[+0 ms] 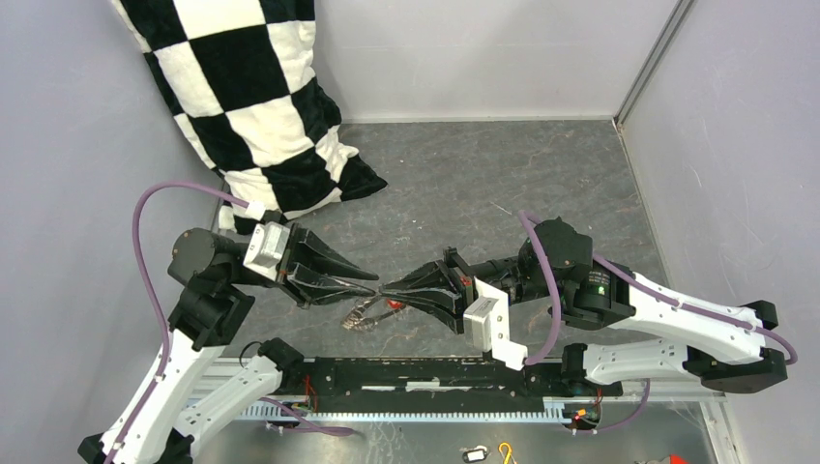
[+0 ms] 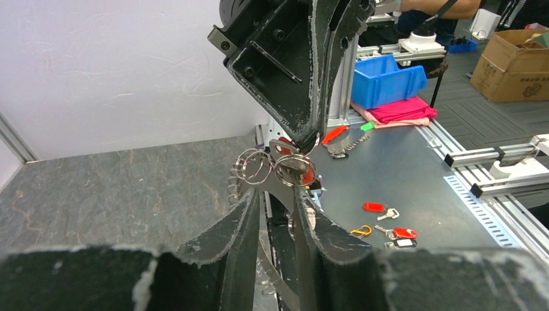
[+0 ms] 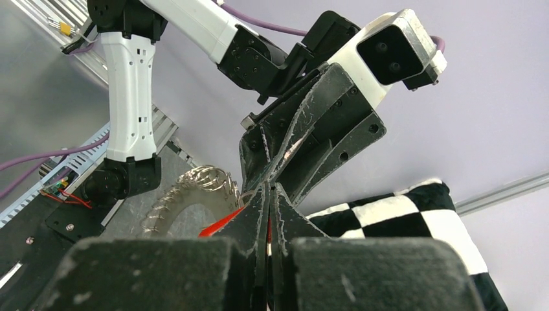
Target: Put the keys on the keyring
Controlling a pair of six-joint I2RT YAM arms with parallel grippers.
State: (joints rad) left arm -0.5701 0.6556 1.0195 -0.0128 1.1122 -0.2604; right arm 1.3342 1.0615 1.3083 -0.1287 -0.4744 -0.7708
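The keyring [image 1: 360,314] hangs just under the spot where both grippers meet over the grey table. In the left wrist view its small wire rings [image 2: 256,167] sit at my left gripper [image 2: 275,193], whose jaws stand a little apart with the hoop's grey band running between them. The right wrist view shows the hoop as a grey band wound with wire loops [image 3: 188,191]. My right gripper [image 3: 270,188] is shut on a red-headed key [image 3: 220,223], tip to tip with the left gripper [image 1: 375,281]. The red of the key [image 2: 309,173] shows behind the rings. The black-headed key is not clear.
A black-and-white checkered cushion [image 1: 261,106] leans in the back left corner. Below the table's near edge, a metal shelf [image 2: 414,168] carries spare red-tagged keys [image 2: 374,207], a yellow hook [image 2: 361,230] and a dark tag [image 1: 474,453]. Grey walls close the left, back and right sides.
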